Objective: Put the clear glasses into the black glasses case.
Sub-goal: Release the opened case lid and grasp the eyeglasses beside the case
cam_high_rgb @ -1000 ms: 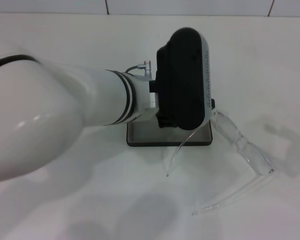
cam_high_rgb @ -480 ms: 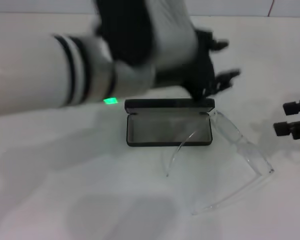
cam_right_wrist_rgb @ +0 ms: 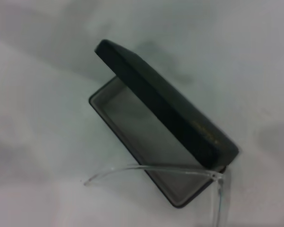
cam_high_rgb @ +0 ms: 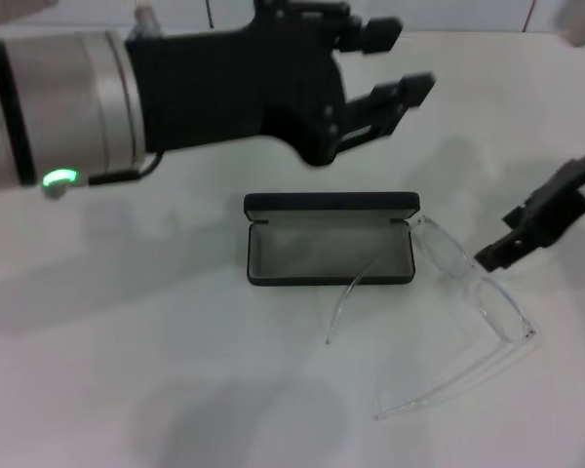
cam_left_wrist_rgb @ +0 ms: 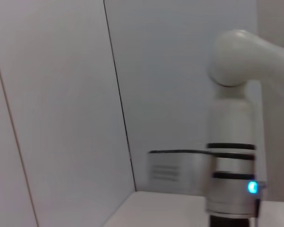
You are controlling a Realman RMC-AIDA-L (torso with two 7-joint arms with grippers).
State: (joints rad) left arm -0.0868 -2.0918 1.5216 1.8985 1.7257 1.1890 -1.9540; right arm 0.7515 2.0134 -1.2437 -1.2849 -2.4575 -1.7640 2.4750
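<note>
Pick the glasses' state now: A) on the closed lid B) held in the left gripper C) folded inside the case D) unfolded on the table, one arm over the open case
D: the glasses lie unfolded on the table, one arm across the open case; the left gripper hangs open, above and behind it.

We are viewing a pale panelled wall (cam_left_wrist_rgb: 57, 94) with a dark vertical seam (cam_left_wrist_rgb: 118, 94). Beside the wall, a white robot arm (cam_left_wrist_rgb: 234, 118) is standing upright, its blue light (cam_left_wrist_rgb: 252, 187) glowing beneath two black bands (cam_left_wrist_rgb: 232, 161).
</note>
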